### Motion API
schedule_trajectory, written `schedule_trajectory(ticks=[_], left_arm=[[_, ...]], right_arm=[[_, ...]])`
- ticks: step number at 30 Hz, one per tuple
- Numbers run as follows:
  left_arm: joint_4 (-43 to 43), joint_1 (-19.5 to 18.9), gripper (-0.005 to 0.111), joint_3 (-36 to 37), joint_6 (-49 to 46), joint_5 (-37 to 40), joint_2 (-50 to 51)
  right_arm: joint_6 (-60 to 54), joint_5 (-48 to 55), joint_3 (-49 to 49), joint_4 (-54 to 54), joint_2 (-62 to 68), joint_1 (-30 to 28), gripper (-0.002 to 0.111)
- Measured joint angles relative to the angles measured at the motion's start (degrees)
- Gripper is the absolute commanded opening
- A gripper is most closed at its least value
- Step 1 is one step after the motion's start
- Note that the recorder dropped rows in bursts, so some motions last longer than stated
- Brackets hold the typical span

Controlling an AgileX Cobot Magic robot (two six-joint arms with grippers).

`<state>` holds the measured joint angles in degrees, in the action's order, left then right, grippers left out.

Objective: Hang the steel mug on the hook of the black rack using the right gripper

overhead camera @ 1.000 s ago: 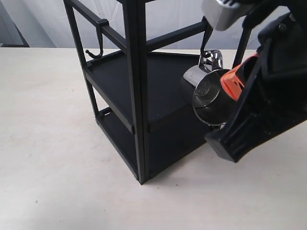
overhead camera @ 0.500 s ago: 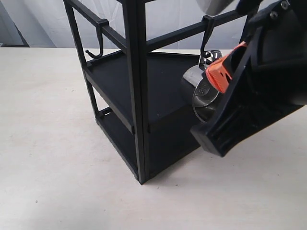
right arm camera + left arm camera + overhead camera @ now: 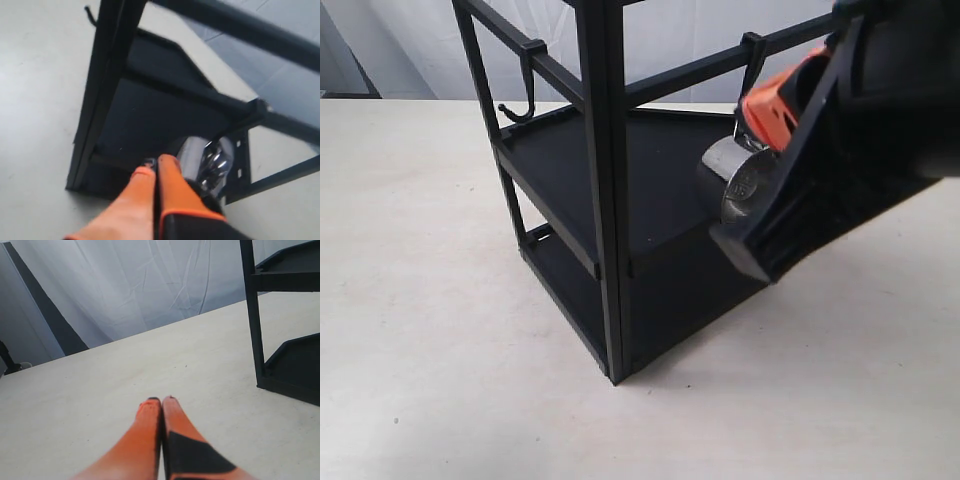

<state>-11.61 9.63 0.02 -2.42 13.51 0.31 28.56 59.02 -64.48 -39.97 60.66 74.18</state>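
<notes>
The right gripper (image 3: 790, 140) comes in from the upper right of the exterior view, a bulky black body tilted down and to the left, its orange-edged front pressed close against the steel mug (image 3: 732, 180) and covering most of it. In the right wrist view its two orange fingers (image 3: 170, 185) lie pressed together side by side with no gap between them, so the hand is clenched and nothing sits between the tips; the mug (image 3: 200, 160) shows just past and beside those tips, not inside them. The mug hangs at the right side of the black rack (image 3: 605, 200), directly below the hook (image 3: 752, 75) that drops from the rack's thin right-hand top bar; whether its handle rests fully on the hook cannot be told, because the gripper hides that spot. The mug sits tilted, its grey side turned toward the rack's upper tray. The left gripper (image 3: 161, 405) is held well above the bare table (image 3: 100, 390), well apart from the rack's corner post (image 3: 252, 315), and its orange fingers are likewise closed against each other with nothing held. Counted up: one mug, one rack with two flat trays (an upper and a lower), two hooks in sight, the second one (image 3: 520, 100) empty on the left-hand bar, and two grippers.
</notes>
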Motion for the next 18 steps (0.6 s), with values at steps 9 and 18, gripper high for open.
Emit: schedule_trajectory(ticks=[9,18], left_arm=[[0.0,0.0,0.002,0.0,0.0,0.1,0.0],[0.0,0.0,0.002,0.0,0.0,0.1,0.0]], right_arm=[[10.44,-30.62,0.78,-7.02,-2.87,-29.17,0.0],[11.0,-54.34,34.9,11.47,-24.2,-68.72,0.0]])
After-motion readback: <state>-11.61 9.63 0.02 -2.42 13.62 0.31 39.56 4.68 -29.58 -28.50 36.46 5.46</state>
